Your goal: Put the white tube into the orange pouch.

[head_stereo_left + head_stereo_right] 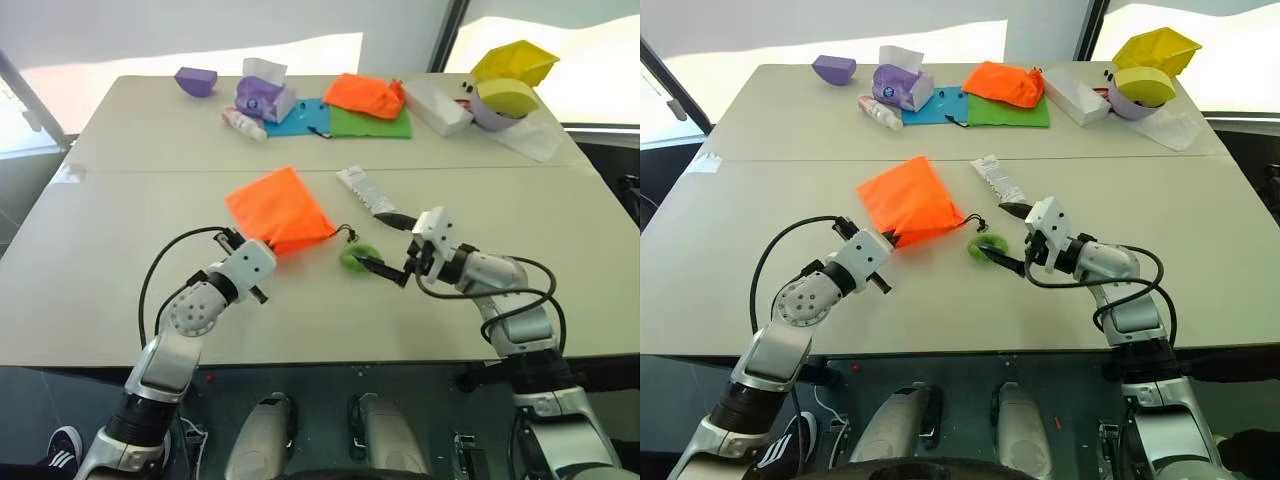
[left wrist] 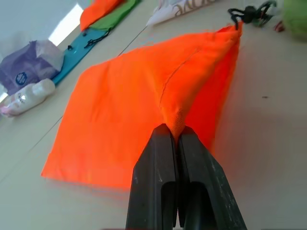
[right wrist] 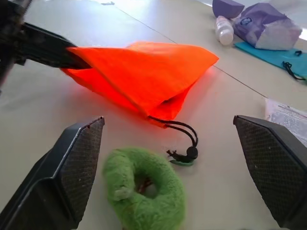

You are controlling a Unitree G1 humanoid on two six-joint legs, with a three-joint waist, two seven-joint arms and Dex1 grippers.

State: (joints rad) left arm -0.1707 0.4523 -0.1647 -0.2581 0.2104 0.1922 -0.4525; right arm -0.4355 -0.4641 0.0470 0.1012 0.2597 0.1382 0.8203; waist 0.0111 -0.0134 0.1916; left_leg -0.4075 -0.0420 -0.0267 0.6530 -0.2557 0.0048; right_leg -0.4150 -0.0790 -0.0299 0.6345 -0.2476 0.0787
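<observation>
Orange pouch [image 1: 281, 209] lies mid-bench, a fold pinched by the clenched left fingers [image 2: 173, 143], while the right fingers [image 3: 268, 163] stand spread over the green ring [image 3: 144, 191]; next, probably opening the mouth, since the tube [image 1: 365, 190] lies just beyond.

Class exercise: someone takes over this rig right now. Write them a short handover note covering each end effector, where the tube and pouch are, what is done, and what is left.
Left end effector: shut, pinching a fold of the orange pouch at its near edge.
Right end effector: open and empty, poised around the green ring by the pouch's cord.
White tube: lying on the table just beyond the right end effector, untouched.
Done: pouch gripped by one edge.
Left: open the pouch mouth, pick up the tube, slide it in.
</observation>
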